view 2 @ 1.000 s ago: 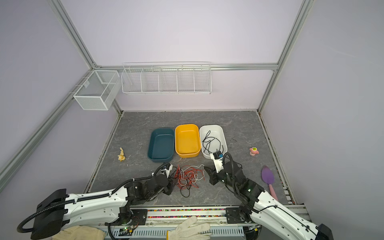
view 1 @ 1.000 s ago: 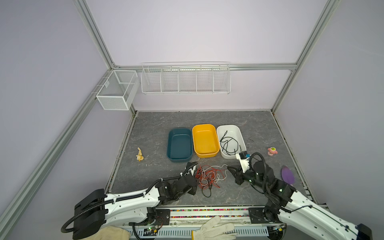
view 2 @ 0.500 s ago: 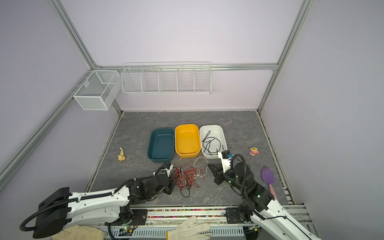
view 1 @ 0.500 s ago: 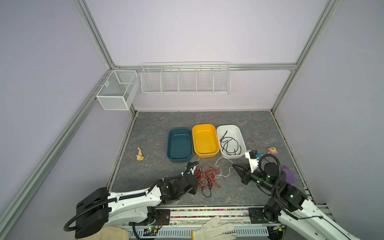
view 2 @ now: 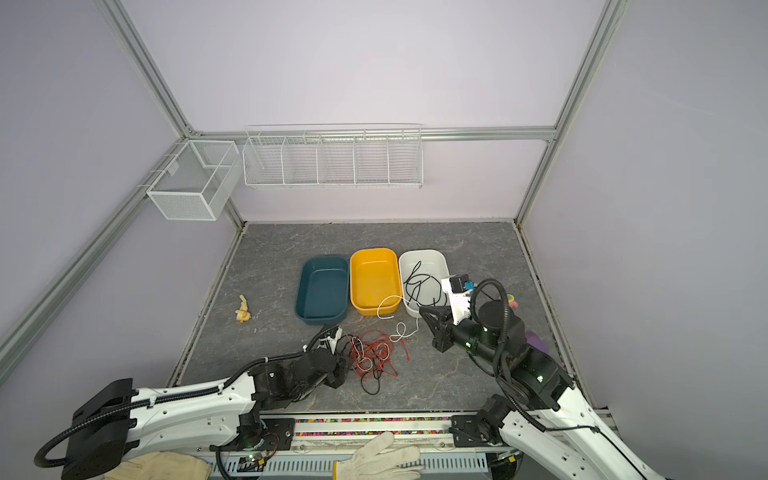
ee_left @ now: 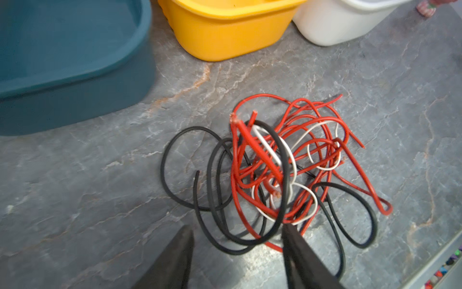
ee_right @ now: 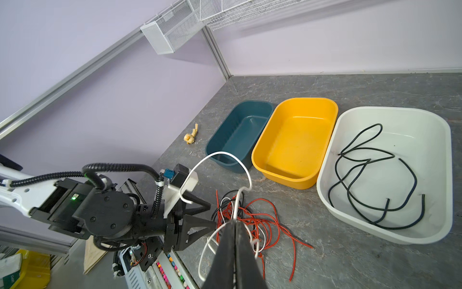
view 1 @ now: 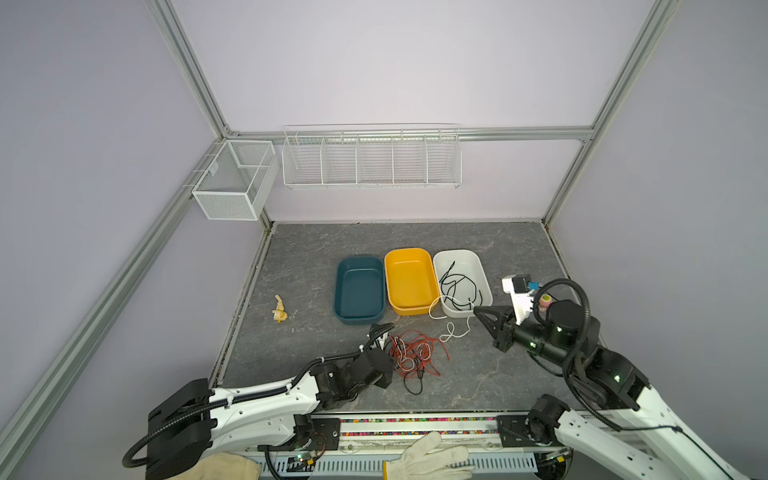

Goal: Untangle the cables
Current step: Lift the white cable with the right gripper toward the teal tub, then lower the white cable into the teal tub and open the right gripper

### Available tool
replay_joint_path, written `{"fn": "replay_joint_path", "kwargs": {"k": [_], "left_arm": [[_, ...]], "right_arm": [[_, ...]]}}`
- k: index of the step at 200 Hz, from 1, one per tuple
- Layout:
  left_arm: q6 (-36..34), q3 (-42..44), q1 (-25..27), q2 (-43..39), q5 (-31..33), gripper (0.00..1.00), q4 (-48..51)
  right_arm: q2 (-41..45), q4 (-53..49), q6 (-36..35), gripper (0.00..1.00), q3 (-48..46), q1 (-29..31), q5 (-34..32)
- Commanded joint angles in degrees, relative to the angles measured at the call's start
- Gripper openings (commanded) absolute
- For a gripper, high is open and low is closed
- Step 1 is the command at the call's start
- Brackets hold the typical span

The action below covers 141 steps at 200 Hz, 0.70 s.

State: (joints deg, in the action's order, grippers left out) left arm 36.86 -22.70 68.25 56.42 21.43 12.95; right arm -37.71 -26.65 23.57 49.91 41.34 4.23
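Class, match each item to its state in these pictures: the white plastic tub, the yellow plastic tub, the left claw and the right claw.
Items:
1. white plastic tub
2. yellow plastic tub
3. left claw
4. right claw

States:
A. shut on a thin white cable
B. empty
C. holds loose black cables
D. open, at the tangle of red, black and white cables

Pairs: 1-C; 2-B; 3-D; 4-A.
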Motion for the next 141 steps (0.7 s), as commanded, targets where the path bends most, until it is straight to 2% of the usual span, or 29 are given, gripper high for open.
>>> {"fn": "replay_joint_path", "kwargs": {"k": [1, 24, 43, 52, 60, 102, 125, 141], "left_arm": [[-2.0, -3.8, -0.2, -4.3, 4.3, 0.68, 8.1], [-3.6, -6.8, -0.4, -8.6, 6.7, 0.76, 15.4], [-1.3, -8.0, -0.4, -11.5, 9.1, 0.83, 17.8], [-0.1, -8.9, -0.3, -12.6, 10.1, 0.89, 19.0], [0.5, -10.2, -0.4, -12.9, 11.1, 1.00, 20.6], [-0.3, -19.9, -0.4, -12.5, 17.5, 0.99, 29.5], [-7.1, -24.2, -0.4, -11.6, 22.8, 0.99, 32.1], [-12.8, -23.9, -0.9, -12.9, 26.8, 0.99, 30.7]], "right_arm": [[-7.0, -3.3, -2.2, 0.06, 6.1, -0.2, 1.5], [-14.7, -4.1, -3.7, 0.06, 12.4, -0.2, 2.3], [-21.2, -3.6, -3.8, 0.06, 16.9, -0.2, 3.5], [-25.0, -4.3, -4.1, 0.06, 20.0, -0.1, 5.0], [-28.2, -5.0, -4.3, 0.06, 22.5, -0.2, 6.3], [-43.6, -6.9, -3.2, 0.07, 33.4, 0.0, 10.7], [-49.0, -5.7, -2.9, 0.06, 37.3, 0.2, 11.4], [-52.5, -4.8, -2.8, 0.07, 39.8, 0.2, 11.7]]}}
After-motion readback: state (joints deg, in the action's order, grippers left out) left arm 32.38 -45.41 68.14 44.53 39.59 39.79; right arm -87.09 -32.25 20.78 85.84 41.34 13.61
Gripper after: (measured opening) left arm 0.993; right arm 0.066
